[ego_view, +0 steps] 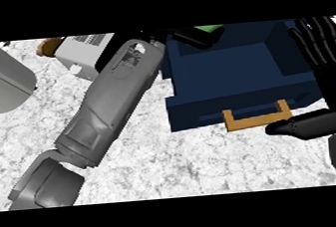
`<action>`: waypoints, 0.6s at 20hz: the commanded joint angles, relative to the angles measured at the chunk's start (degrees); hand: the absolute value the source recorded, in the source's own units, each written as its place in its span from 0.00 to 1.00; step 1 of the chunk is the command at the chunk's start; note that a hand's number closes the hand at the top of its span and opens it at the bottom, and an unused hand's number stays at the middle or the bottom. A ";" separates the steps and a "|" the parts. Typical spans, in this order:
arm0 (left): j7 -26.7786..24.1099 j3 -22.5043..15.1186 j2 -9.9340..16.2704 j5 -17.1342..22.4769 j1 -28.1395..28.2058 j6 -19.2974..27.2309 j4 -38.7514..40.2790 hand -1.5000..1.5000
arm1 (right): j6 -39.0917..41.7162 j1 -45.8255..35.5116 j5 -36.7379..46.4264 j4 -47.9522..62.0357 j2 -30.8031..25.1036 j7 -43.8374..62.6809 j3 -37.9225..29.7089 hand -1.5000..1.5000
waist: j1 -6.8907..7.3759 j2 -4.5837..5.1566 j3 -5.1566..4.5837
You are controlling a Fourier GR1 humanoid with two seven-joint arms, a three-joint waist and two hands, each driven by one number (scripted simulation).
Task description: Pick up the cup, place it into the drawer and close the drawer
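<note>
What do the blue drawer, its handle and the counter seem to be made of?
The drawer looks like painted wood or plastic: flat, matte navy panels. Its handle looks like bare wood or brass, going by its even tan colour. The counter looks like polished stone, with grey-white speckled mottling.

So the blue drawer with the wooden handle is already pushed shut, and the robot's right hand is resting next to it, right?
Not quite. The head view shows the blue drawer pulled open, its inside visible, with the wooden handle facing the robot. The right hand is indeed beside it, fingers straight.
</note>
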 commanded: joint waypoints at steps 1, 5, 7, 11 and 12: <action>0.41 -5.43 0.00 0.32 0.78 -1.89 4.29 1.00 | 0.98 -0.69 -0.56 0.84 0.06 -0.48 0.56 0.00 | -2.50 0.66 0.05; 3.21 -8.42 0.00 2.38 0.32 -2.80 4.68 1.00 | 0.83 -4.89 -0.93 1.98 -0.42 0.67 0.50 0.00 | -3.84 0.80 0.03; 2.02 -9.91 0.00 3.34 2.04 -2.84 3.70 0.00 | 2.04 -6.09 -1.26 3.75 -0.29 -0.01 1.41 0.00 | -5.51 1.42 0.06; -0.81 -8.44 0.00 7.20 2.63 -2.90 2.38 0.00 | 4.32 -6.68 -3.27 4.20 -0.23 -0.65 2.07 0.00 | -5.80 1.78 0.03; -3.34 -8.48 0.00 8.53 5.28 -2.35 1.21 0.00 | 4.65 -6.12 -3.64 2.62 2.67 0.33 5.98 0.00 | -6.02 1.58 -0.05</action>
